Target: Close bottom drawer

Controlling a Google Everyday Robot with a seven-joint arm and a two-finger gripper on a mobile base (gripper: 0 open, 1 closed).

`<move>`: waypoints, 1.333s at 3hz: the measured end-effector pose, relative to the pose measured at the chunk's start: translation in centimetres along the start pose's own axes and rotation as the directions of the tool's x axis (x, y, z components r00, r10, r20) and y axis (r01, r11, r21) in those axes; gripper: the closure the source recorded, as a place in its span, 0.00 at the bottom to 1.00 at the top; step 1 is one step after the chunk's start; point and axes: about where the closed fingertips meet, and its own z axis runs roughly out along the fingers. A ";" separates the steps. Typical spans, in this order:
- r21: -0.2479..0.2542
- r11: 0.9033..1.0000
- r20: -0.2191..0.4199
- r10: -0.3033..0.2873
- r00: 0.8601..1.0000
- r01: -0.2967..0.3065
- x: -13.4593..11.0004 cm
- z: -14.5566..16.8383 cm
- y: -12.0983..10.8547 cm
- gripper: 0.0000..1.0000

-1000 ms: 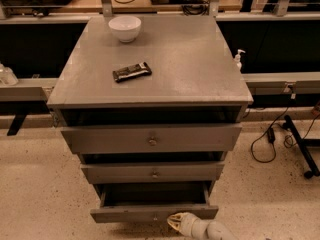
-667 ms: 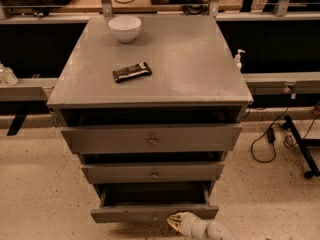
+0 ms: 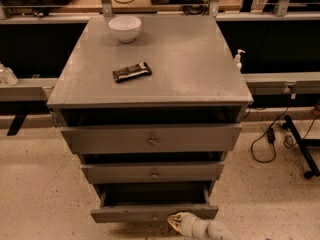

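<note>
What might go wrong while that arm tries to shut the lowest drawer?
The pale gripper sits low at the front of the open grey wooden bottom drawer, right of its small round knob. An off-centre push might skew the drawer and jam it. So near the lower edge, the gripper may also slip beneath.

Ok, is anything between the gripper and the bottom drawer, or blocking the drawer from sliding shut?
Nothing visible does. The gripper sits right at the bottom drawer front, just right of its knob. Nothing shows sticking up out of the open drawer, though its inside is dark.
</note>
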 end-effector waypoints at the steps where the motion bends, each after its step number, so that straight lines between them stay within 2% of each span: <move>1: 0.000 1.000 0.000 0.000 1.000 0.000 0.0 0.0 0.0 0.92; 2: -0.110 0.994 0.020 -0.017 1.000 0.019 0.0 -0.5 2.1 1.00; 3: -0.248 0.968 0.051 -0.026 0.998 0.038 0.3 -1.6 4.8 1.00; 4: -0.357 0.933 0.106 -0.014 0.994 0.051 0.3 -2.1 7.0 1.00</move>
